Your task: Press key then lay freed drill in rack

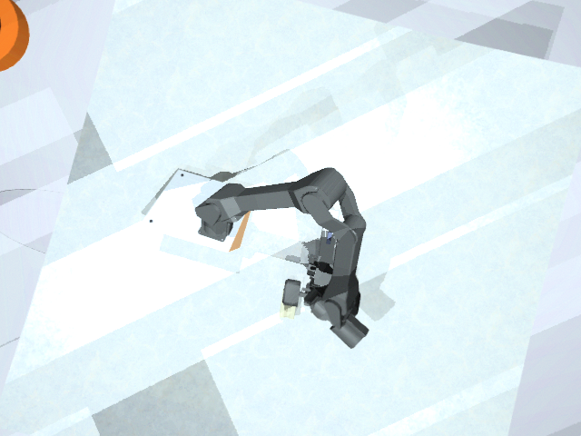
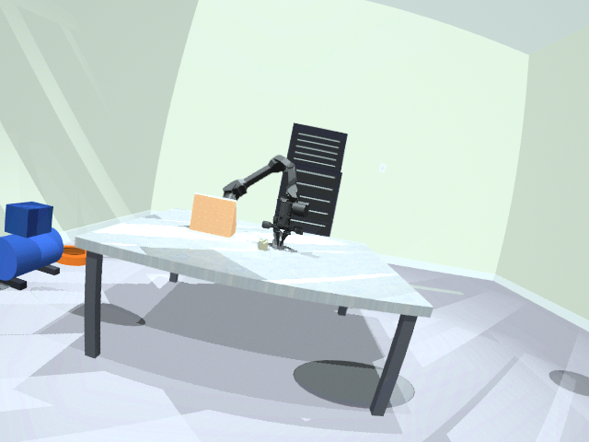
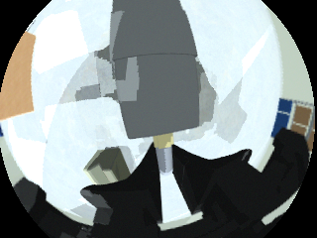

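1. End effector (image 3: 165, 159) nearly shut, clamped on the thin stem under the grey drill (image 3: 155, 59), centre of the wrist view.
2. Advice: pull straight along the stem; avoid twisting.
3. Orange panel (image 2: 213, 215) stands left of centre on the desk (image 2: 332, 280); small cream block (image 2: 262, 244) near the gripper.
4. Rack and key not identifiable.

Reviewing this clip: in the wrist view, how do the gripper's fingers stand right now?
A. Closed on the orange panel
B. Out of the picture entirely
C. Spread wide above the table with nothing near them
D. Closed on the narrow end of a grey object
D. In the wrist view the gripper has its dark fingers drawn in around the narrow pale tip of the grey drill, which fills the middle of the frame; the orange panel sits far off at the left edge.
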Tool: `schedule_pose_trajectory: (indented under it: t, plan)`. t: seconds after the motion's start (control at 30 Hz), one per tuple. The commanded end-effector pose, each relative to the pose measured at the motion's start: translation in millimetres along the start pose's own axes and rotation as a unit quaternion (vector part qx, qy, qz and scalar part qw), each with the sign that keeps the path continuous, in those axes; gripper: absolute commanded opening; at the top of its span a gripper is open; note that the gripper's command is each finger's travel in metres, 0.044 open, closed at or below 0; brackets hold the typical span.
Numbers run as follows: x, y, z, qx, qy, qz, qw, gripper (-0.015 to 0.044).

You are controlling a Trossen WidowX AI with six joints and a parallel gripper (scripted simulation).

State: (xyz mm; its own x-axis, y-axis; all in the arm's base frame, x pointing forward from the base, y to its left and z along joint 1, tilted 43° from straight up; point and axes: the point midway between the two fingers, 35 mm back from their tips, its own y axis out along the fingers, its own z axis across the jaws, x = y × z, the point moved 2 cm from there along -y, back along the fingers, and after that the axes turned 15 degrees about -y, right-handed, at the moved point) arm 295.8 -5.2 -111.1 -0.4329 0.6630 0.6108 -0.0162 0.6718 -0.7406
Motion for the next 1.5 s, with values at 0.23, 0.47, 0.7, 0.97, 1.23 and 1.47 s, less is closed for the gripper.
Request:
schedule_pose_trajectory:
  t: [0.23, 0.47, 0.7, 0.97, 1.23, 1.47]
  plan:
    - [-17, -1, 4, 0.000, 0.000, 0.001, 1.000, 0.0000]
    - [-26, -1, 6, 0.000, 0.000, 0.001, 1.000, 0.0000]
    - [-37, -1, 9, 0.000, 0.000, 0.002, 1.000, 0.0000]
    - [-30, -1, 8, 0.000, 0.000, 0.000, 1.000, 0.0210]
    - [-27, 0, 7, 0.000, 0.000, 0.001, 1.000, 0.0420]
    - [-25, 1, 5, 0.000, 0.000, 0.001, 1.000, 0.0440]
